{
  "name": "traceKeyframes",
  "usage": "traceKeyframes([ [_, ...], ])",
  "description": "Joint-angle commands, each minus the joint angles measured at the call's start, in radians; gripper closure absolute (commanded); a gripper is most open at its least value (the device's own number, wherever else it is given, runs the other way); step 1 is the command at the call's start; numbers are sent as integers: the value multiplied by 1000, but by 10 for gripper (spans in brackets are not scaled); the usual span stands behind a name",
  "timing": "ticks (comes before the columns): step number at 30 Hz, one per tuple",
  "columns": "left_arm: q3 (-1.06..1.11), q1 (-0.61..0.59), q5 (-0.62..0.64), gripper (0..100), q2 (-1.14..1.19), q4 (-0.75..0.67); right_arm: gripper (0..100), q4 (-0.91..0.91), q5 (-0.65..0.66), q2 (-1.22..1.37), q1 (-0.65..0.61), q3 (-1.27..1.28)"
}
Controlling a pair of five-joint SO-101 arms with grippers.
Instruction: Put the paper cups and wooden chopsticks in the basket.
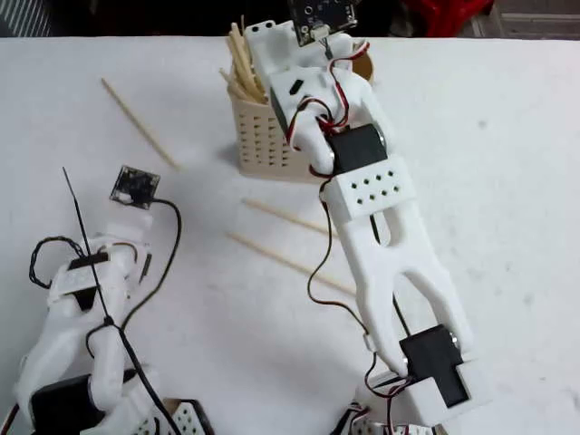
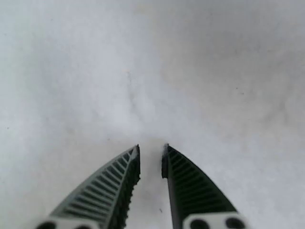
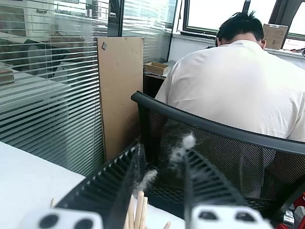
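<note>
Wooden chopsticks are standing bunched in the perforated basket at the far middle of the white table — their tips are also showing in the right wrist view, just under the right gripper. Three more are lying loose on the table: first chopstick well to the left of the basket, second chopstick and third chopstick near its front, both running under the right arm. A paper cup is peeking out behind that arm; whether it is sitting inside the basket cannot be told. The right gripper's jaws are standing apart, gripping nothing. The left gripper is pointing down at bare table — jaws slightly parted, gripping nothing.
</note>
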Motion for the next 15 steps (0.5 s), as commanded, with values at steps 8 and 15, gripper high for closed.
traceKeyframes([
  [8,-6,18,-11,902,-31,-14,962,588,-9,-165,-2,-55],
  [15,-6,18,-11,902,-31,-14,936,1063,40,-366,-73,-49],
])
